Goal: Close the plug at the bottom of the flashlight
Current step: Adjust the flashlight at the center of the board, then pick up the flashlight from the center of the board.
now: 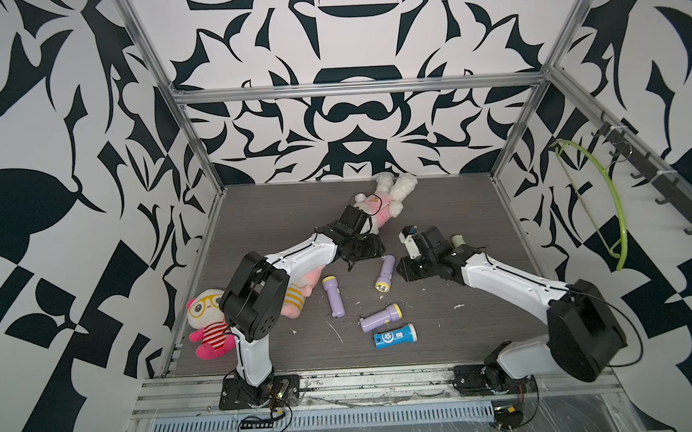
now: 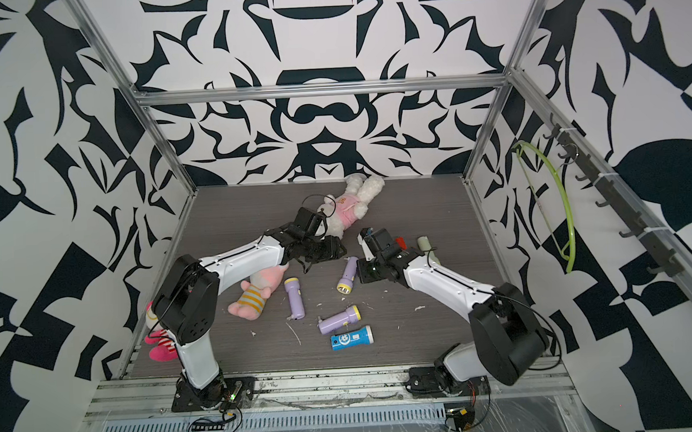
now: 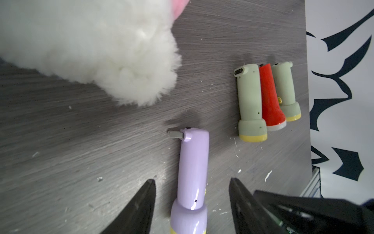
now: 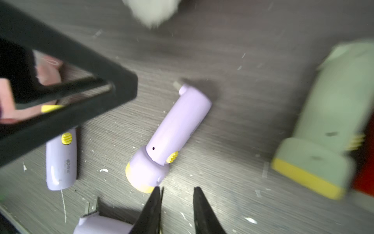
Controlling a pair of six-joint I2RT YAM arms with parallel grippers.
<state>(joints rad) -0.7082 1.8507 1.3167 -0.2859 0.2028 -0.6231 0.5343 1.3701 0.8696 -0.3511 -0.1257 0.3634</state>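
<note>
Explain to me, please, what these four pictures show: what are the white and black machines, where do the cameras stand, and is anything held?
The machines are two robot arms, fixed at the front edge of a grey table. Two pictures look down on the whole scene from above; the other two come from a camera on each wrist. On the table lie soft toys, among them a white rabbit, and small flashlights, many purple. The left gripper stands open on either side of one purple flashlight, whose plug sticks out. The right gripper is open too. Nothing is held.
</note>
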